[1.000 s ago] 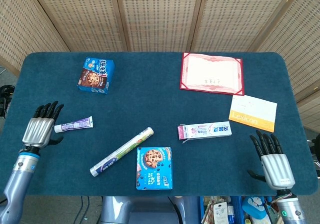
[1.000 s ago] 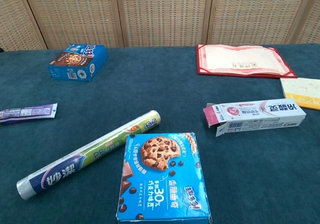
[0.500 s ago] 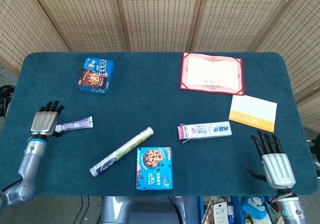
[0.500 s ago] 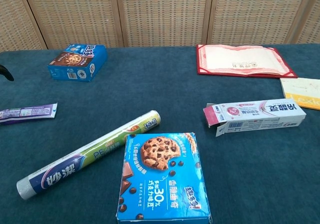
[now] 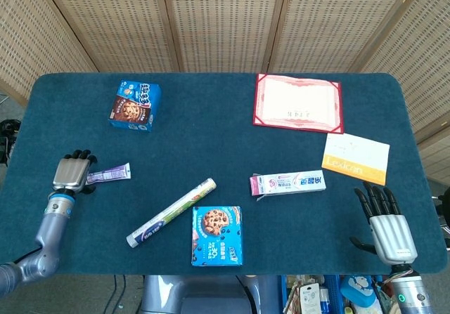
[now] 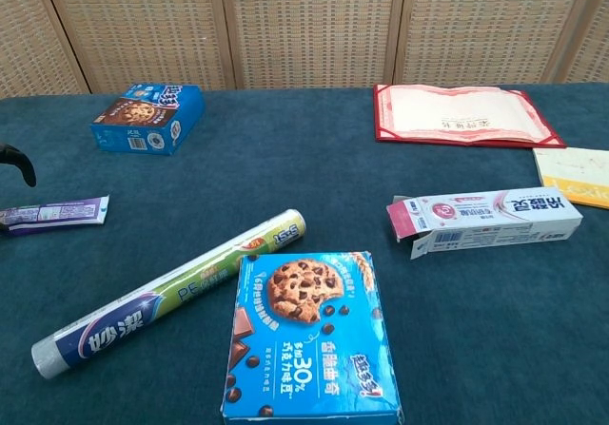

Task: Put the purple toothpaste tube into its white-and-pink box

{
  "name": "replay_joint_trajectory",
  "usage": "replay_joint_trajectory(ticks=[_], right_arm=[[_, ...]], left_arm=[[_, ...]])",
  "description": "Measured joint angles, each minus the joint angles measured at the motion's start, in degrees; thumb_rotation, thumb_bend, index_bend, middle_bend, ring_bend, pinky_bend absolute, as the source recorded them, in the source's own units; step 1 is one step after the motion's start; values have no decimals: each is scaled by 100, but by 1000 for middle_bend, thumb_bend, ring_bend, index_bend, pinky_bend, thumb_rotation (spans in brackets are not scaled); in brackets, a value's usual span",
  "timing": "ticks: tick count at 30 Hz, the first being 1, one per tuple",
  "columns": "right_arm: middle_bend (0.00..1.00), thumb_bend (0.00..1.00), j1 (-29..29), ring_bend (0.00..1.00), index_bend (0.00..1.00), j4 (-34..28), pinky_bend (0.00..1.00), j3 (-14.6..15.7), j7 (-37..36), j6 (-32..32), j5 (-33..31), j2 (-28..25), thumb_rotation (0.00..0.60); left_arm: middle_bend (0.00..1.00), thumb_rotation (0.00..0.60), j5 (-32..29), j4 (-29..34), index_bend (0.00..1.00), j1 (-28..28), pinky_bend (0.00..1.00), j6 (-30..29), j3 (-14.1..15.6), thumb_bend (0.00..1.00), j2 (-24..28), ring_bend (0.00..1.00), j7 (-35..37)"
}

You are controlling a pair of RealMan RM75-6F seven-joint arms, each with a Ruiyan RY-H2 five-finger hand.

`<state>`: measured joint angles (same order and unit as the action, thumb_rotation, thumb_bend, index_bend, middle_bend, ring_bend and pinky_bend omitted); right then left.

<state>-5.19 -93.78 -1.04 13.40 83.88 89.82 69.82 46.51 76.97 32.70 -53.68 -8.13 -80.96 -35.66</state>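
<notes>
The purple toothpaste tube [image 5: 110,174] lies flat near the table's left edge, also seen in the chest view [image 6: 59,214]. My left hand [image 5: 72,173] is over its cap end, with fingers above the tube and thumb below it. In the chest view one dark fingertip [image 6: 21,164] hangs just above the tube, apart from it. The white-and-pink box [image 5: 288,183] lies right of centre, its open flap end facing left [image 6: 411,227]. My right hand [image 5: 385,228] is held open in the air with fingers spread at the front right, well clear of the box.
A cling film roll [image 5: 171,212] lies diagonally between tube and box. A blue cookie box [image 5: 217,235] sits at the front, another [image 5: 135,106] at the back left. A red certificate folder [image 5: 298,102] and a yellow-and-white card [image 5: 356,157] lie at the right.
My left hand has moved right and forward onto the tube's cap end, and its fingers have tipped down. The tube, the box and my right hand have stayed put.
</notes>
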Motion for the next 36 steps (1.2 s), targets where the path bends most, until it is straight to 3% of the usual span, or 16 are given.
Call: replay_joint_trajectory(ticks=[8,26,36], right_arm=[[0,63,0,0,0,10,0,-8,-8,5,-10,12,600],[0,63,4,0,0,15,0,-25,-45,1,-55,-5,600],[0,63,6,0,0,36,0,-29,-60,50,-9,17,600]], left_arm=[[241,600,-102,-191,369,64,265,-21,70,242,-173,193,-11],[245,600,-207,-604,384,169,266,-43,194,242,-555,194,-90],[502,600,178,-833,682,127,437,-294,197,273,-776,415,211]])
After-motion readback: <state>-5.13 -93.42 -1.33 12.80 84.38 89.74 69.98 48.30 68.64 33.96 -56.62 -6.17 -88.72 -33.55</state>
